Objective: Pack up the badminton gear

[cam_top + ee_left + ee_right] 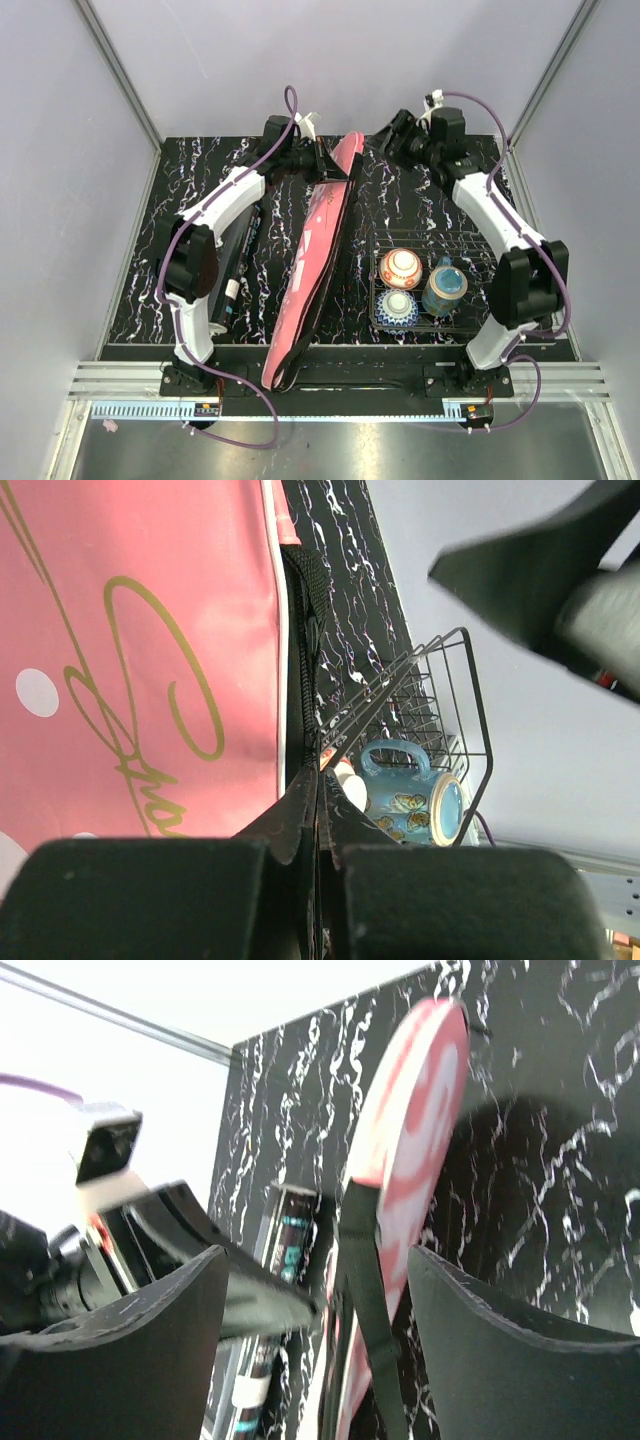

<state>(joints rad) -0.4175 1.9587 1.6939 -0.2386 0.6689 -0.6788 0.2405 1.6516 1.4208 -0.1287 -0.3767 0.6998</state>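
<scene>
On the black marbled table (pixel 400 200), the pink racket cover (pixel 315 260) stands on edge diagonally, with the black tube (pixel 240 255) just left of it. The left gripper (pixel 318 820) is clamped, apparently on the cover's strap (pixel 305 630). The right gripper (pixel 318 1255) gapes empty. No rackets show, so they may be inside; the tube is not yet packed.

black marbled table (pixel 420 190); a pink cover (pixel 315 270) stands on edge diagonally down its middle. a black tube (pixel 238 262) lies left of it; a wire basket (pixel 422 320) stands at the right.

The left arm (pixel 215 205) hides much of the tube (pixel 242 250); the cover (pixel 130 630) runs off the left wrist view's edge.
</scene>
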